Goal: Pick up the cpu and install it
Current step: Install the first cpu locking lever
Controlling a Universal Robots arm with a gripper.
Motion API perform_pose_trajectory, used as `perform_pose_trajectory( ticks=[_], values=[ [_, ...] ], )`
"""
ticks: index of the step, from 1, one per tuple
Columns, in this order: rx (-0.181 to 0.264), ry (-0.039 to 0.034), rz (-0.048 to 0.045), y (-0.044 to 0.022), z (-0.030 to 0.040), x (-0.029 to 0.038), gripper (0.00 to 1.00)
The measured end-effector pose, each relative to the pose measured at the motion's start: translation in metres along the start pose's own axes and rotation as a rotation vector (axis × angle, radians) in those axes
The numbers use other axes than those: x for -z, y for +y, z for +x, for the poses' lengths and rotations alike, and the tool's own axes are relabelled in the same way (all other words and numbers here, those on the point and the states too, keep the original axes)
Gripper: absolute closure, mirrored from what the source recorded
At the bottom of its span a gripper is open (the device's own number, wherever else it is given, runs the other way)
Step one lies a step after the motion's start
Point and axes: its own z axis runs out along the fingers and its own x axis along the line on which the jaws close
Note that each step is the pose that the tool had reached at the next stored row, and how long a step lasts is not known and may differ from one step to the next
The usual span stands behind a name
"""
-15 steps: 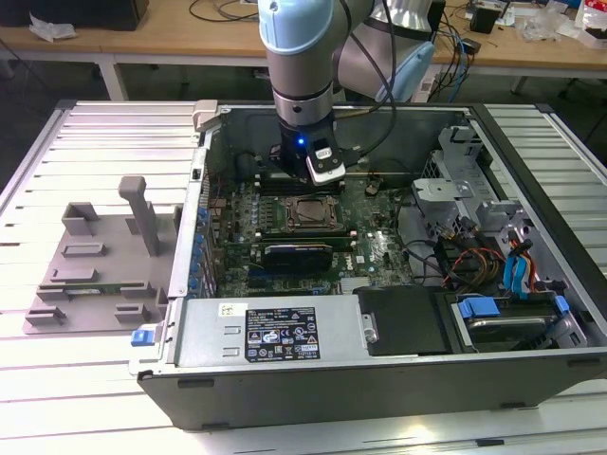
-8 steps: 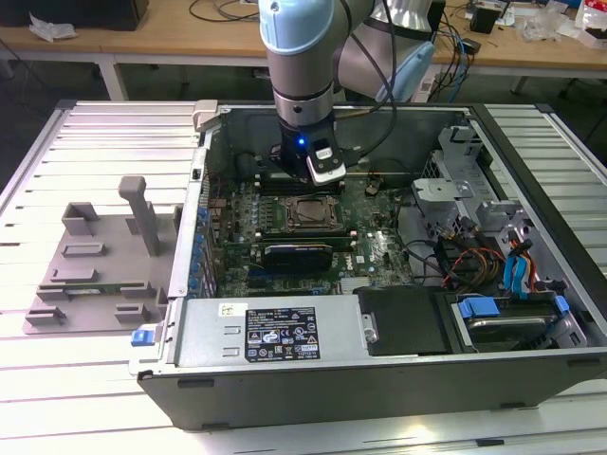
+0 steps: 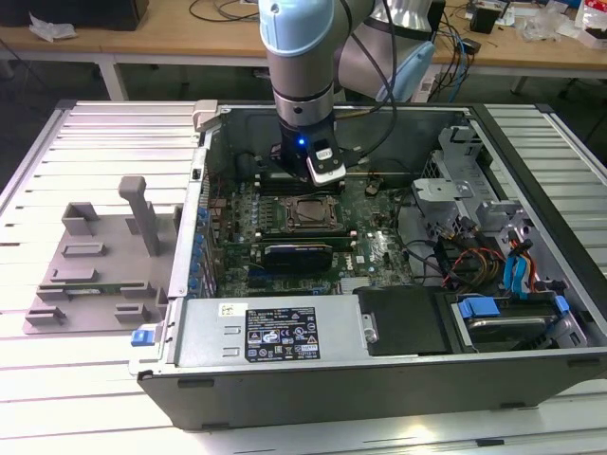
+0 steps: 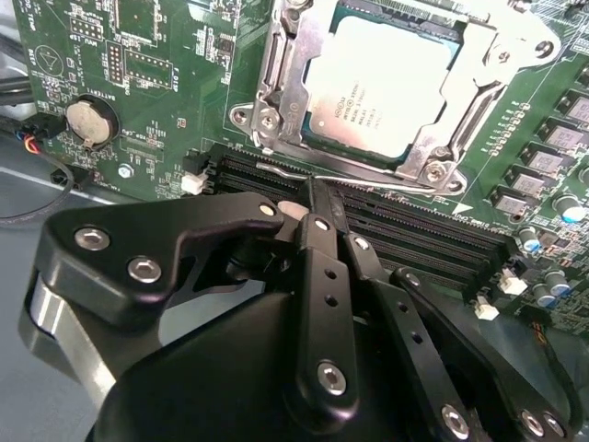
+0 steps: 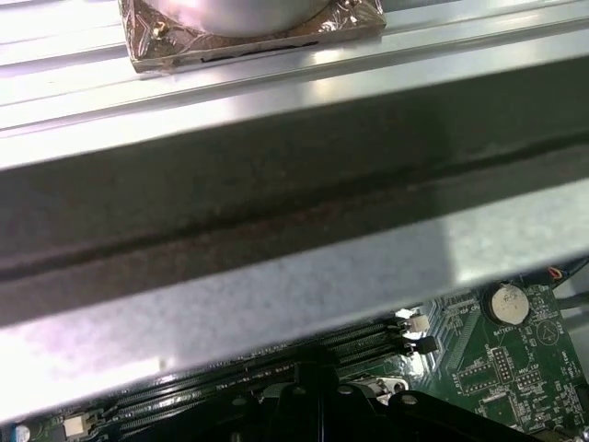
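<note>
The gripper (image 4: 317, 198), fingers drawn together and holding nothing, is hovering over the memory slots (image 4: 405, 230) while the cpu (image 4: 382, 87) is lying flat in the motherboard socket (image 4: 276, 78) just beyond its fingertips.

So the work surface is a slatted metal table (image 3: 104, 128), pale ribbed strips running across it. 2 things sit directly on it: the open computer case (image 3: 379, 365), lying on its side and taking up the middle and the exterior view's right, and a grey plastic fixture plate (image 3: 90, 270) with raised blocks and 1 upright post, just beside the case on the exterior view's left. Behind it stands a wooden bench (image 3: 171, 38).
</note>
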Motion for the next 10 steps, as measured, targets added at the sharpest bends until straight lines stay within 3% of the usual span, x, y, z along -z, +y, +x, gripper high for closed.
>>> perform_pose_trajectory(
  ticks=[10],
  values=[
    [0.0,-0.0001,0.0006,-0.0035,-0.0005,-0.0018,0.89]
  ],
)
